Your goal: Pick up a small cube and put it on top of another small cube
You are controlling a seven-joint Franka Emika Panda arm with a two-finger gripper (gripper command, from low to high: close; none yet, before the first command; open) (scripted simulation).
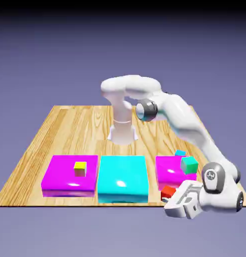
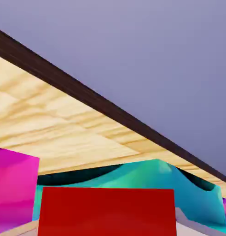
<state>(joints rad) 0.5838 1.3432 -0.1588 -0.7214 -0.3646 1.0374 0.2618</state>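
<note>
The jaws are closed on the small red cube, which sits between the fingertips. They hold it by the near edge of the bench, toward the corner at the exterior view's right. In the hand view the red cube fills the bottom middle, its flat face turned to the camera, and it hides most of the two fingertips. I cannot tell whether its underside touches the wood.

The arm reaches out from its base and bends down over the right-hand side of the bench, with the hand tilted low beside the near edge.

The small blue cube lies farther back, behind the smaller magenta block near the bench's right edge, and is partly hidden. The red cube is apart from it. A larger green cube with greyish faces shows at that magenta block's right side, between the blue cube and the hand.

A big flat cyan block lies along the middle of the near edge. Beside it, toward the near left corner, is a wide magenta block with a yellow-topped cube on it.
</note>
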